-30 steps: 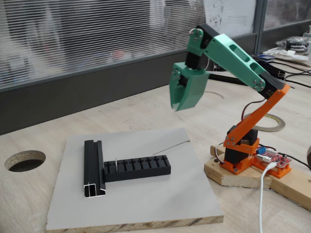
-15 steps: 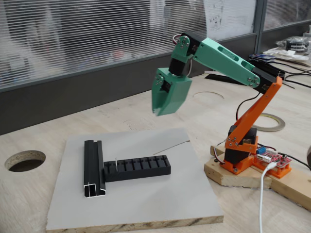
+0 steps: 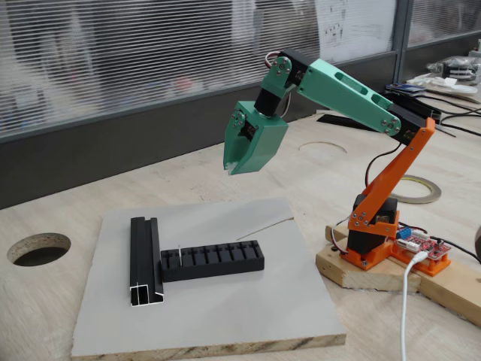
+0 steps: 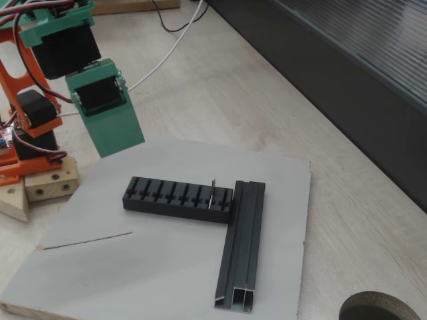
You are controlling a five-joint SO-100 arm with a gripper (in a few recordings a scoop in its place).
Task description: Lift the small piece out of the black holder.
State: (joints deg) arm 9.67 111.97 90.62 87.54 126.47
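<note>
Pale wooden tabletop (image 3: 225,169) before a window with blinds, a grey board (image 3: 225,301) laid on it. Stood upright in the last slot but one of the black holder (image 3: 213,261): the small piece (image 3: 180,255), a thin whitish sliver poking above the block, at the end that butted against the black U-channel rail (image 3: 145,259). Seen in the other fixed view as the small piece (image 4: 212,191) in the second slot from the rail (image 4: 241,240), with the holder (image 4: 177,199) running away toward the arm's base. Lay across the board beyond the holder, a thin crack. Hung high above all this, well apart from the block, the green gripper (image 3: 239,167), tips pointing down; held nothing. Could not tell how far the jaws were parted, though they looked near closed. Judged the sliver to lie below and to the left of the tips in that view. Needed, by this reading, a descent toward the rail end, with the fingers bracketing the sliver's flat faces.
</note>
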